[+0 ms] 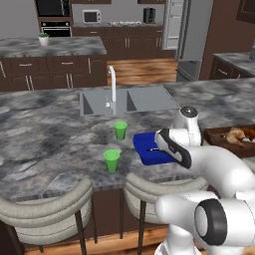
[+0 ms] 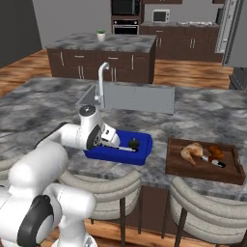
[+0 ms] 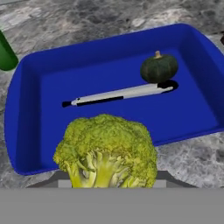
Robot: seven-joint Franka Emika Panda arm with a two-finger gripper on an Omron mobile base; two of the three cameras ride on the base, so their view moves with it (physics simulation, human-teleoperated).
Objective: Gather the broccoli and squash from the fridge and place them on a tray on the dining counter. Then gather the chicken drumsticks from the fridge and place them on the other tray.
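My gripper (image 2: 115,143) is shut on the broccoli (image 3: 107,151), a lumpy green-yellow head that hides the fingertips in the hand view. It hovers over the near edge of the bright blue tray (image 3: 39,87) on the dining counter (image 1: 45,134). Inside that tray lie a small dark green squash (image 3: 159,68) and a white-and-black utensil (image 3: 118,95). The squash (image 2: 133,143) sits just beyond the hand. To the right stands the dark wooden tray (image 2: 231,176) with tan chicken drumsticks (image 2: 193,152) in it. The fridge (image 1: 194,35) stands far back.
Two green cups (image 1: 120,130) (image 1: 111,161) stand left of the blue tray (image 1: 147,144). Behind them are the sink (image 1: 144,99) and its faucet (image 1: 113,84). Curved stool backs (image 1: 45,209) line the counter's near edge.
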